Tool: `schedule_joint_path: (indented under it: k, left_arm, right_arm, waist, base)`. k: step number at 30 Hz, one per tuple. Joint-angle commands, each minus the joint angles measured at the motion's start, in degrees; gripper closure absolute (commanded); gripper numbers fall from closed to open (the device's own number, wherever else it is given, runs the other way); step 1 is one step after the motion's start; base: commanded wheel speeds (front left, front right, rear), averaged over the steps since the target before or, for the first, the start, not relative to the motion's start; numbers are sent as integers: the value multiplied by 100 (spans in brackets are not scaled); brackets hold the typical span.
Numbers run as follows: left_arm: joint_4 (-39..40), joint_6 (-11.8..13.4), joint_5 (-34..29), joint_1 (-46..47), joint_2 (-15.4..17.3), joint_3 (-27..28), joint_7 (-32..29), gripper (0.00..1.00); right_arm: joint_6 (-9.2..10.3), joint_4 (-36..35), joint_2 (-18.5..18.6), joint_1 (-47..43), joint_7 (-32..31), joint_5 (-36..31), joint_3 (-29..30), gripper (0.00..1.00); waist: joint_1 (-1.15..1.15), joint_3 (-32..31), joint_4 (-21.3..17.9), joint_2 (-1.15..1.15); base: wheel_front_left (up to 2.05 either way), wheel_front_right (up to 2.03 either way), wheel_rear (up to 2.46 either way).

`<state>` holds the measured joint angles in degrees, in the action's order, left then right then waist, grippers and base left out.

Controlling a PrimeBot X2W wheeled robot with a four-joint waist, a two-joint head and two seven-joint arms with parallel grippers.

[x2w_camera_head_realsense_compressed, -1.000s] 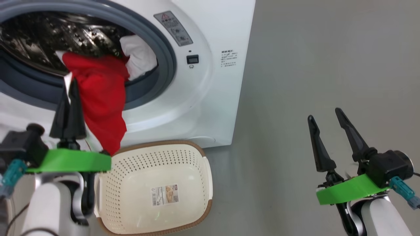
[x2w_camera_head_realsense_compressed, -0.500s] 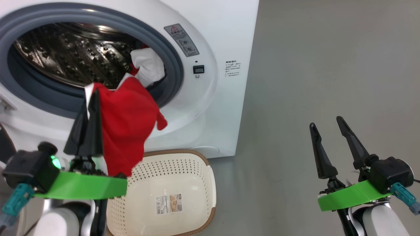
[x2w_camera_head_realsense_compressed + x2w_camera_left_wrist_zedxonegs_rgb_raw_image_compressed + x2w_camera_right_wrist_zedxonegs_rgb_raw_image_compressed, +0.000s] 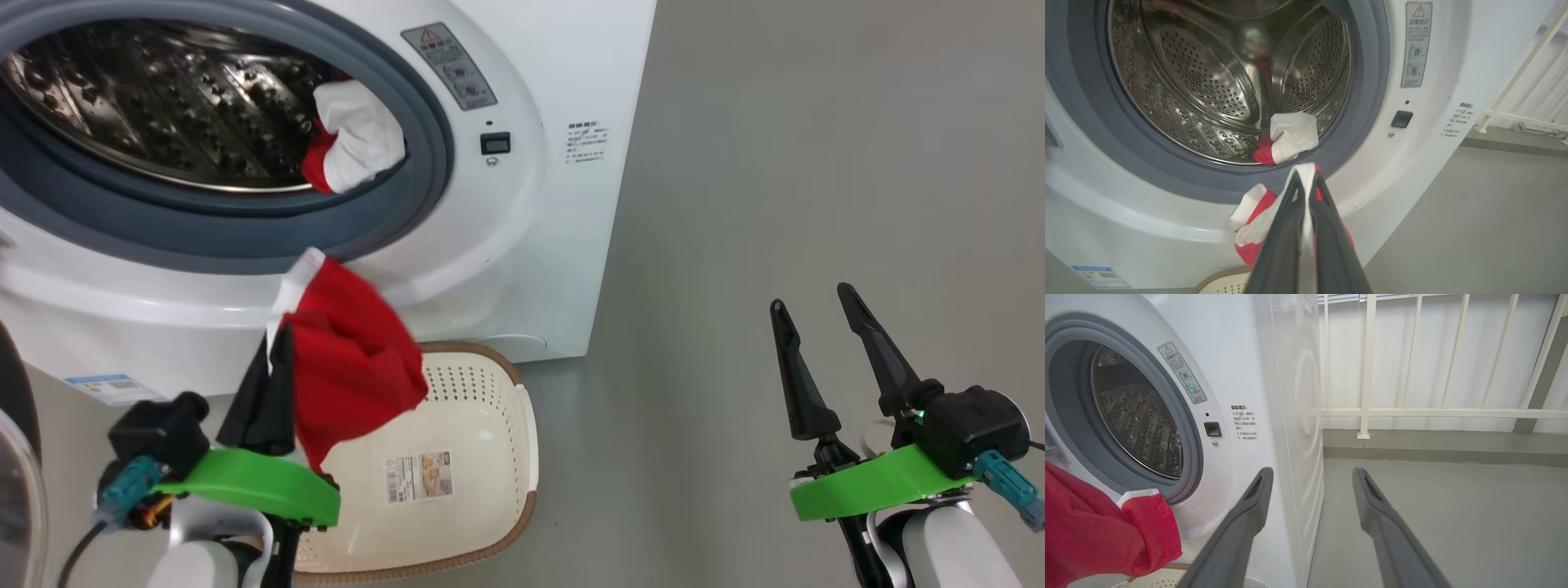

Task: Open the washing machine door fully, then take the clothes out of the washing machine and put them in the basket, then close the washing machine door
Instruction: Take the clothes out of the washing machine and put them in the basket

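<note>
The washing machine (image 3: pixel 522 245) stands open, its steel drum (image 3: pixel 1208 81) showing. A white piece of the clothes (image 3: pixel 359 135) with a bit of red lies at the drum's right lip (image 3: pixel 1292 136). My left gripper (image 3: pixel 273 347) is shut on the white trim of the red garment (image 3: pixel 351 376), which hangs outside the drum, above the left rear of the cream basket (image 3: pixel 482 408). In the left wrist view the left gripper (image 3: pixel 1304 173) pinches that trim. My right gripper (image 3: pixel 810 296) hovers open and empty over the floor at the right. The door's dark rim (image 3: pixel 16 392) shows at the far left.
Bare grey floor (image 3: pixel 816 163) spreads to the right of the machine. The right wrist view shows a white railing (image 3: pixel 1367 375) and a wall behind the machine's right side. The basket sits on the floor just in front of the machine's lower right corner.
My left gripper has drawn the red garment out of the drum and down to the right, over the basket. The head camera has shifted. The right gripper stays put.
</note>
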<state>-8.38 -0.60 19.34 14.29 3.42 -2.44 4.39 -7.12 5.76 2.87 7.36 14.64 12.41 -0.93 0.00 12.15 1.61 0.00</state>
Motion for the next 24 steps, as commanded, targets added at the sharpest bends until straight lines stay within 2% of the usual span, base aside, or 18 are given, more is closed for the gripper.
schedule_joint_path:
  k: [1,12,24]
  left_arm:
    - [-136,-29,35,269,72,147,111,100]
    - [-2334,-177,97,1046,44,33,667,100]
    - [-4859,-415,373,2161,-27,-179,847,100]
  right_arm:
    - [-36,-159,0,184,36,-39,-140,0]
    - [-36,-169,0,339,36,-46,-157,0]
    - [-36,-183,0,614,36,-96,-275,0]
  waist:
    - [0,98,-25,0]
    - [0,477,-39,0]
    - [0,929,-95,0]
  base:
    - [0,0,0]
    - [0,0,0]
    - [0,0,0]
